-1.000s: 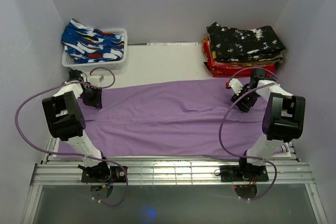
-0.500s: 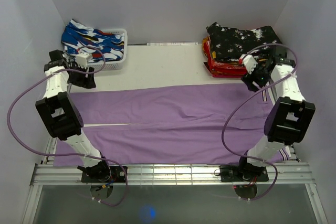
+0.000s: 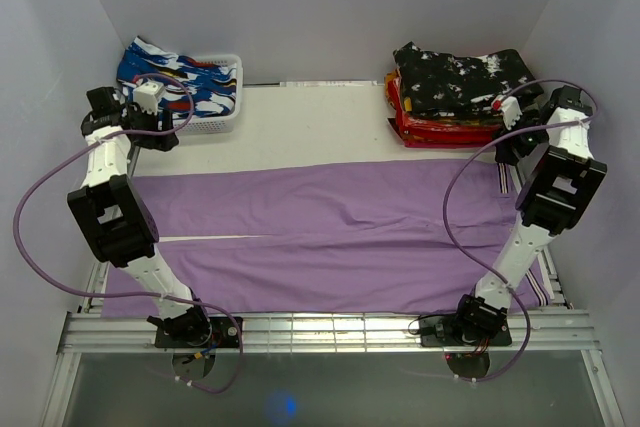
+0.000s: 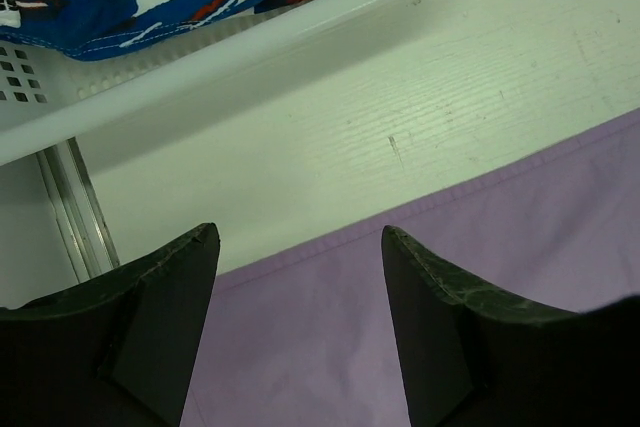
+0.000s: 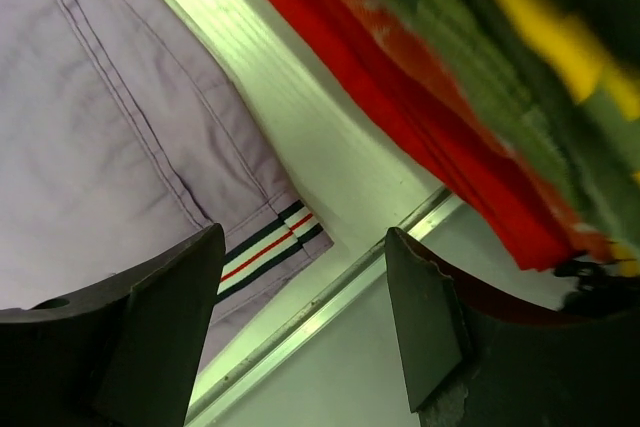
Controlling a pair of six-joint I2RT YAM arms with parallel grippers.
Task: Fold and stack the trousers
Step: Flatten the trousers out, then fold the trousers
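**Lying flat on the white wood-grain desk: smooth purple fabric trousers, gripped by neither arm**

At the near edge, a ribbed metal rail carries both arm bases, with purple cables looping up from them. Just beyond it the trousers lie spread lengthwise, reaching almost from the left edge of the desk to the right. The cloth is matte and thin, with soft creases near the middle and a straight split between the legs on the left half. A trim striped navy, white and red finishes the right end.

The left gripper hangs above the far left edge of the trousers, its dark, wedge-shaped fingers spread apart with nothing between them. Below it, the stitched purple hem meets bare desk. The right gripper is likewise parted and empty, above the far right corner of the trousers, beside the striped trim.

In the far left corner stands a white perforated plastic basket heaped with crumpled blue, white and red patterned cloth. In the far right corner sits a squared pile of folded garments, red layers under a black, white-speckled top. Plain pale walls close in the desk on three sides.
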